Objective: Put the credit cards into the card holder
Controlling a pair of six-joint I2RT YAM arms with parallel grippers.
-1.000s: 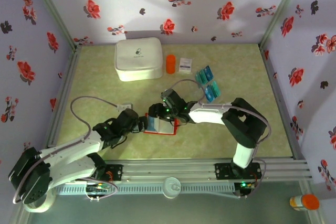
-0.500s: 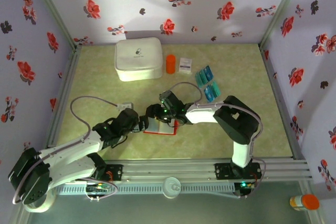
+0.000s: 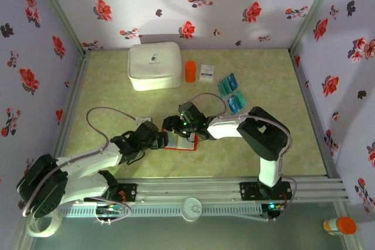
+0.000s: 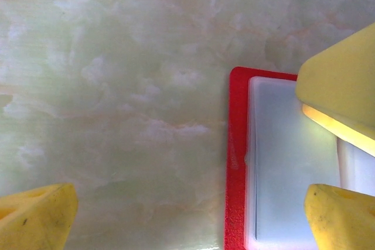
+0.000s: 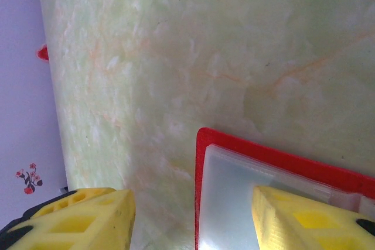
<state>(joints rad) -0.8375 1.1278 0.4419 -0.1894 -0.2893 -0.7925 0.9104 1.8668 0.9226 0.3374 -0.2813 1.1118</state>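
Two claws are seen at the small flat bright-red square wallet [image 3: 186, 143], which is laid open on the pale green marbled tabletop [image 3: 263, 144], approx. mid-front. The left claw [image 3: 163, 140] is spread wide, w/ a red wallet edge between its fingers and nothing gripped. The right claw [image 3: 172, 127] is set part-open, one finger [image 5: 304, 218] over the clear pocket [image 4: 287, 162]. Teal and blue flat cards [image 3: 228, 84] are found in two groups back-right, well apart from the wallet.
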